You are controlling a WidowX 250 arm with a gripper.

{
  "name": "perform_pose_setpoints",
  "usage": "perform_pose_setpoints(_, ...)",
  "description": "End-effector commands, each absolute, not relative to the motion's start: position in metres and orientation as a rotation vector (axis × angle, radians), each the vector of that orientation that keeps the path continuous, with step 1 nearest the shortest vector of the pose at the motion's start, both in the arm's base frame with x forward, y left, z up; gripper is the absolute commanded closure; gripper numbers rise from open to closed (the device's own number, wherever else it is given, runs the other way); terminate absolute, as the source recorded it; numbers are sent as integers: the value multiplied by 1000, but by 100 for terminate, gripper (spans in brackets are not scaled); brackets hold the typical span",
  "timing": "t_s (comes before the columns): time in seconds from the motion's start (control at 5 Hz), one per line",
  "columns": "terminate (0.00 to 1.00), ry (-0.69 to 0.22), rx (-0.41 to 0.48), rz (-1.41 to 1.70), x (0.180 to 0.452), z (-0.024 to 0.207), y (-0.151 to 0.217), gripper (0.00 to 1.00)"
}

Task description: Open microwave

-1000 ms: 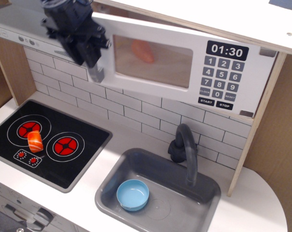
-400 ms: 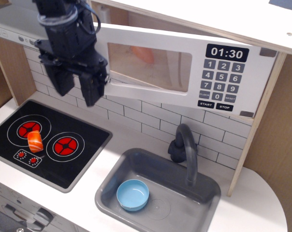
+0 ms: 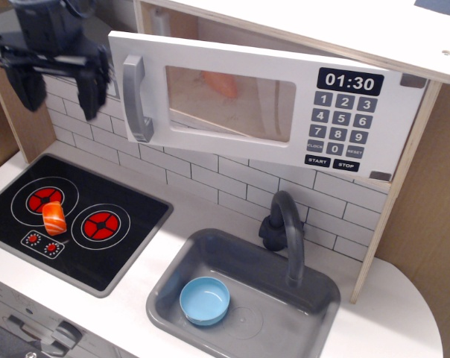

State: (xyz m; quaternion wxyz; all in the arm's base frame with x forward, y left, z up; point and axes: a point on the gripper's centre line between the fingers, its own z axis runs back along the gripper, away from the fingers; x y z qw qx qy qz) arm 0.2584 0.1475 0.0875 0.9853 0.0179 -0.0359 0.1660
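The microwave [image 3: 344, 112] is a wide white toy unit under the top shelf, with a black 01:30 display and grey keypad at the right. Its white door [image 3: 210, 63] stands partly swung out at the left, with the grey vertical handle [image 3: 133, 98] free and the clear window showing an orange item [image 3: 221, 80] inside. My black gripper [image 3: 59, 88] hangs at the upper left, left of the handle and apart from it. Its two fingers point down, spread apart and empty.
A black stovetop [image 3: 68, 216] with red burners lies at the lower left, with an orange-and-white salmon piece [image 3: 54, 217] on it. A grey sink [image 3: 314, 298] holds a blue bowl [image 3: 205, 300]. A dark faucet [image 3: 284, 224] rises behind the sink. Wooden side panels stand left and right.
My gripper has let go of the door handle and moved left and up, away from the door. The door has swung a little wider open.
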Motion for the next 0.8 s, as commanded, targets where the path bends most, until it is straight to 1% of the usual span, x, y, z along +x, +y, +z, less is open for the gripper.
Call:
perform_pose_setpoints(0.0, 0, -101, 63, 638, 287, 125, 226, 0)
perform_pose_setpoints(0.2, 0, -120, 23, 648, 298, 125, 221, 0)
perform_pose_setpoints(0.4, 0, -95, -60, 585, 315, 114, 190, 0)
perform_pose_setpoints(0.6, 0, -132, -106, 536, 325, 105, 159, 0)
